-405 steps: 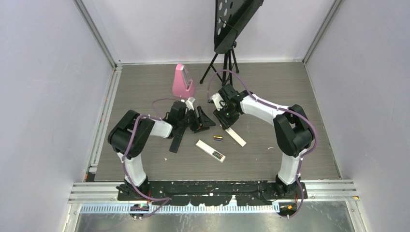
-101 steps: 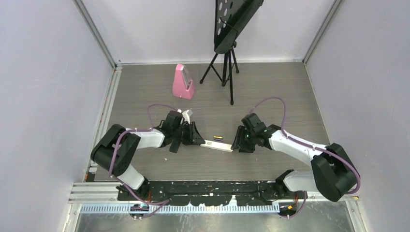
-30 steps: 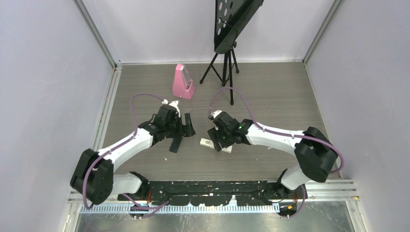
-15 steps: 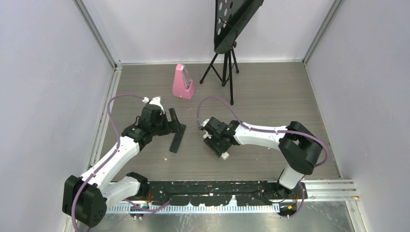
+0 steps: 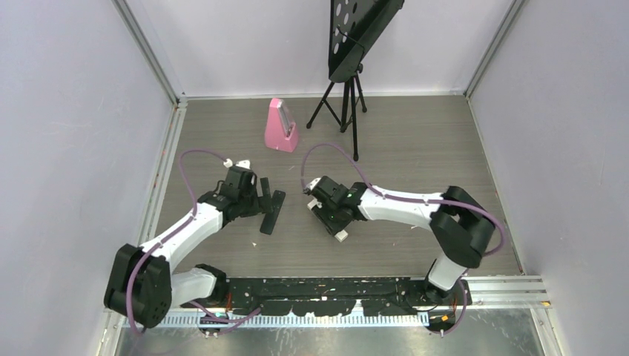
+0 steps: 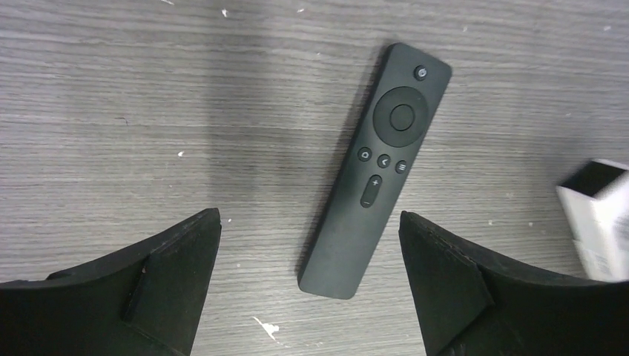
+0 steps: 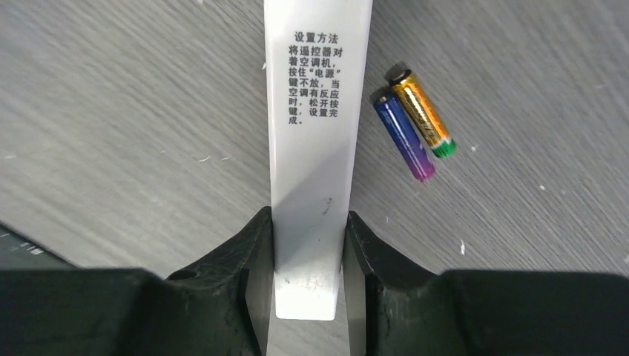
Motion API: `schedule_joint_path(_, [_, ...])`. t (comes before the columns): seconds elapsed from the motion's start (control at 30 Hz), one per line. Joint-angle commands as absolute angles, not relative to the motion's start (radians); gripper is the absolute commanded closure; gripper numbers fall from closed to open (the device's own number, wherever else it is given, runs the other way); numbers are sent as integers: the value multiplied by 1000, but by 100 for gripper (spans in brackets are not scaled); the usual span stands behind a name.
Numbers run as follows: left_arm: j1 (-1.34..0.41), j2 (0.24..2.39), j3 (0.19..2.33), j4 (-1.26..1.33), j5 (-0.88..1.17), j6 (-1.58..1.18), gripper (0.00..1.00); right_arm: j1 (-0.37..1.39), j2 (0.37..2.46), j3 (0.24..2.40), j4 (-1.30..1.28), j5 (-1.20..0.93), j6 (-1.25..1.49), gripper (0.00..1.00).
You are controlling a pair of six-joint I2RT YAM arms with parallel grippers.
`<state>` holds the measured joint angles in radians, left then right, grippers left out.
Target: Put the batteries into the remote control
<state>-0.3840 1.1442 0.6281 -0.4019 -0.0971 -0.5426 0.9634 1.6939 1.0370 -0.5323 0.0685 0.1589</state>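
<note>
The black remote control (image 6: 374, 170) (image 5: 271, 211) lies button side up on the grey table. My left gripper (image 6: 309, 216) (image 5: 261, 196) hovers over its near end, open wide and touching nothing. My right gripper (image 7: 309, 222) (image 5: 330, 215) is shut on a white bar-shaped remote (image 7: 317, 111) (image 5: 341, 236) with printed text on its back; both fingers (image 7: 252, 245) press its long sides. Two batteries lie side by side just right of the white bar, a blue and purple one (image 7: 403, 136) and a gold one (image 7: 421, 113). In the top view the right arm hides them.
A pink metronome (image 5: 282, 126) stands at the back. To its right is a black music stand (image 5: 360, 30) on a tripod (image 5: 345, 96). Walls close in the table on the left, right and back. The white bar's open end (image 6: 597, 219) shows at the left wrist view's right edge.
My right gripper has closed on the white bar and shifted it left and nearer. The left arm has drawn back to the left with its jaws opening much wider.
</note>
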Motion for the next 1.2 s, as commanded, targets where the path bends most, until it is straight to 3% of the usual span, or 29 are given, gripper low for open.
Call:
schedule_joint_path(0.0, [-379, 1218, 624, -323, -106, -504, 8, 924, 1509, 1028, -474, 87, 203, 90])
schedule_joint_path(0.13, [-384, 1317, 627, -270, -26, -487, 7, 827, 1413, 1001, -469, 161, 284, 90])
schedule_joint_path(0.27, [-405, 1381, 657, -266, -5, -476, 7, 623, 1361, 957, -500, 223, 401, 90])
schedule_joint_path(0.63, [-526, 1487, 724, -312, -90, -484, 16, 299, 1430, 877, -510, 258, 507, 89])
schedule_joint_path(0.8, [-573, 1557, 768, -361, -134, -502, 31, 263, 1535, 901, -488, 244, 529, 85])
schedule_joint_path(1.07, [-590, 1609, 792, -374, -118, -510, 63, 252, 1623, 939, -483, 217, 543, 64])
schedule_joint_path(1.17, [-600, 1618, 808, -377, -90, -498, 73, 252, 1594, 934, -484, 217, 554, 50])
